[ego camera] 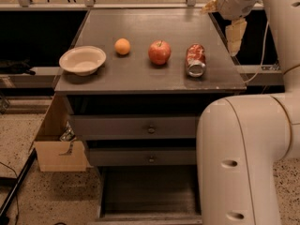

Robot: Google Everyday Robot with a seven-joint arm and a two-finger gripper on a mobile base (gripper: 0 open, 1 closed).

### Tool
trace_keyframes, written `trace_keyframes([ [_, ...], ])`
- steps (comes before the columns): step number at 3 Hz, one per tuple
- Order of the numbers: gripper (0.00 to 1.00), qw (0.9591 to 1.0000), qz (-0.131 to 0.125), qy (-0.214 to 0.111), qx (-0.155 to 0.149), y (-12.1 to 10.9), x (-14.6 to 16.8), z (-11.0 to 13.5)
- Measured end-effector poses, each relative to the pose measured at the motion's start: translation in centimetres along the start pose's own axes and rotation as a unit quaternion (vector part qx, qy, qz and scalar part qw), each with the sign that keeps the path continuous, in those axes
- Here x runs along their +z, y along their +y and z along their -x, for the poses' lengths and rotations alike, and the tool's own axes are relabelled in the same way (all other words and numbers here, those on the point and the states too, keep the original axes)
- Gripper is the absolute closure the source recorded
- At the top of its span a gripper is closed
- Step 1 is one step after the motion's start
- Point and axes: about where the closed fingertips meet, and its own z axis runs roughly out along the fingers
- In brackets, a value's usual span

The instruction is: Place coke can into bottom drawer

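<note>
The coke can point(195, 60) lies on its side on the right part of the cabinet top point(154, 81), its silver end towards me. The bottom drawer point(149, 191) is pulled out below the two knobbed drawers, and its dark tray looks empty. My gripper point(222, 21) hangs above the far right corner of the cabinet top, behind and to the right of the can and apart from it. Its cream fingers point(235, 34) are spread open and hold nothing.
A red apple point(159, 52), an orange point(122, 46) and a white bowl point(82, 60) sit on the top, left of the can. My large white arm body point(243, 158) fills the right foreground beside the drawers. A cardboard box point(56, 144) stands at the left.
</note>
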Motion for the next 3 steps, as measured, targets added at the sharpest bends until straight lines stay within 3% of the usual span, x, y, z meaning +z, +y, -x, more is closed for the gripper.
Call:
trace_keyframes([
  [1, 0.0, 0.9999, -0.015, 0.004, 0.005, -0.9, 0.4, -0.2],
  [2, 0.0, 0.9994, -0.022, 0.005, -0.026, -1.1, 0.1, -0.2],
  [3, 0.0, 0.9954, -0.01, -0.01, -0.095, -0.8, 1.2, 0.5],
])
